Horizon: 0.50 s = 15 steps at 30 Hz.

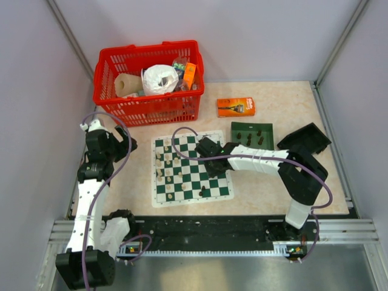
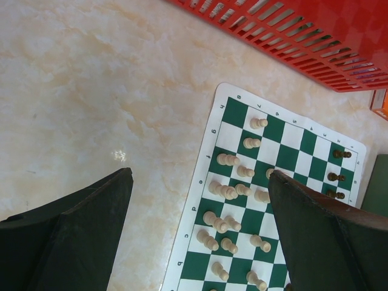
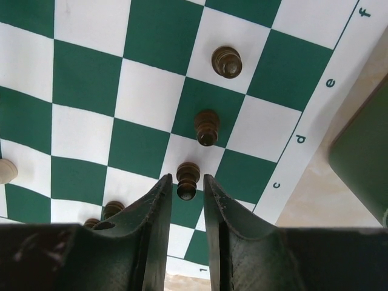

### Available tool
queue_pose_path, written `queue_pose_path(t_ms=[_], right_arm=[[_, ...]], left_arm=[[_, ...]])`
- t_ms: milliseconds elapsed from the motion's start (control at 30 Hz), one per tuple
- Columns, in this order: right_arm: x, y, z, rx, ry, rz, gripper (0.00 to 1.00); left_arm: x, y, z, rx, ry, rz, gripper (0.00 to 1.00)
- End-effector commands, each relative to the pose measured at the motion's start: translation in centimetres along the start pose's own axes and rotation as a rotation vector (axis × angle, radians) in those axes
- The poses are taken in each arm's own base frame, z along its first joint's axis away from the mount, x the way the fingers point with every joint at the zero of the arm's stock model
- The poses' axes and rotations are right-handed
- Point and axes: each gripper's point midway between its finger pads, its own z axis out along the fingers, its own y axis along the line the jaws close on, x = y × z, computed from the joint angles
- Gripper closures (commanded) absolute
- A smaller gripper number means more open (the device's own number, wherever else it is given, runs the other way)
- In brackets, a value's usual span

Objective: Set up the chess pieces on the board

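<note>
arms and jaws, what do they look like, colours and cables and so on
The left arm and right arm both have white links joined by chunky black joints. A purple cable loops loosely along each. The jaws are two flat, dark, tapering plates with a matte, slightly scuffed surface.

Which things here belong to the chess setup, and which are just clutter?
Job: board, cream pieces, dark pieces, green tray holding more dark pieces.
Lying about: red basket and its contents, orange box, black tray.
</note>
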Motion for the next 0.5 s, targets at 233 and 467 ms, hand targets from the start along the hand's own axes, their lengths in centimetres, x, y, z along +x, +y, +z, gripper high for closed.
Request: queue_pose_path(t_ms=[233,467], right_arm=[[-3.2,1.8,-5.2,-0.084,-0.149,0.009,0.66],[-0.7,6.1,-4.5,-0.204,-0.079,0.002,0.64]], left_arm=[[-1.5,-0.6,-0.1,0.021,-0.063,0.005,0.01],[-1.4,-0.5,-0.2,0.019,-0.063,0.003,0.01]])
